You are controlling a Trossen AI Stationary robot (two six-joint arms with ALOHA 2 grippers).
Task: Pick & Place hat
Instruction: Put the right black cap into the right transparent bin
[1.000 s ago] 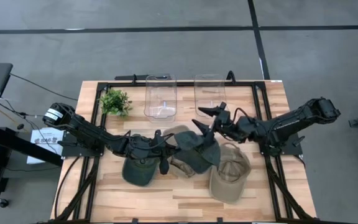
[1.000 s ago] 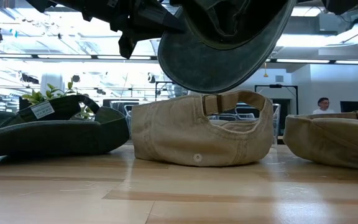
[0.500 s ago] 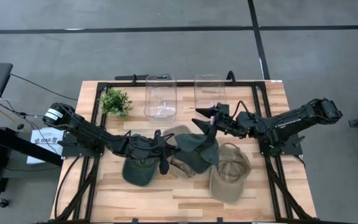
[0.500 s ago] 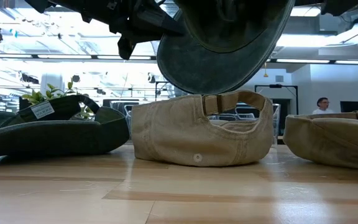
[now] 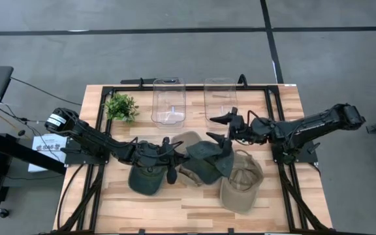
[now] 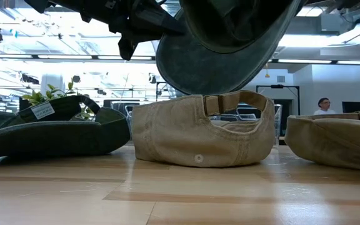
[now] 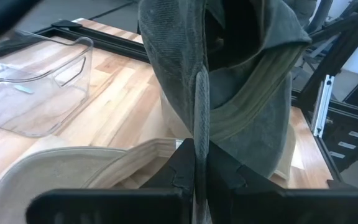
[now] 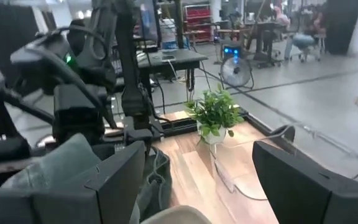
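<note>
Seen from above, the left gripper (image 5: 175,158) is pinching the brim of a dark green cap (image 5: 207,158) at mid-table while the right gripper (image 5: 223,128), jaws spread wide and empty, is edging down toward the cap; a second ago it was sitting a little higher. The handover, by this reading, is still to come, and the right gripper now has to take hold of the cap. A second dark green cap (image 5: 146,179) and two tan caps (image 5: 240,186) are lying on the wooden table (image 5: 175,212), near a small potted plant (image 5: 121,106).

At table height, the held cap (image 6: 224,44) is hanging clear above the tan cap (image 6: 204,134), its faded, curved brim sagging a shade lower than a moment ago.

Through the left wrist camera, the closed fingers (image 7: 194,168) are clamping the brim edge-on; the cap (image 7: 241,74) is drooping, soft and folded, its lighter sweatband showing.

Through the right wrist camera, the open fingers (image 8: 114,180) are framing nothing but the plant (image 8: 215,115) beyond.
</note>
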